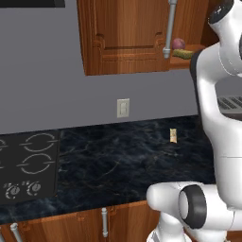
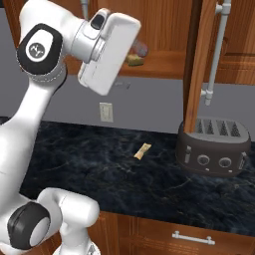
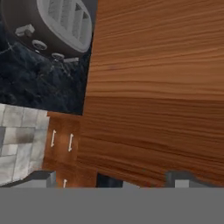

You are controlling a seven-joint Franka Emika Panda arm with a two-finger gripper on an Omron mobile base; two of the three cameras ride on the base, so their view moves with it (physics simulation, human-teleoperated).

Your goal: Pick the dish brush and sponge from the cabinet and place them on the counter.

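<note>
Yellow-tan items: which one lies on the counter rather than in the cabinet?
The small wrapped bar, alone on the black counter; the sponge rests on the cabinet shelf beside a purple-red ball.

arm: raised, elbow bent | end effector (image 3: 111, 177): fingers spread wide, empty

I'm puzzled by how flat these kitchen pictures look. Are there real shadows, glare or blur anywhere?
Left base view: even, soft light; the counter shows pale veining but no bright glare, and the wrapped bar casts hardly any shadow. Right base view: the toaster has a faint dark patch beneath it; edges stay crisp. Hand view: the cabinet door's wood grain looks smeared and soft close up.
</note>
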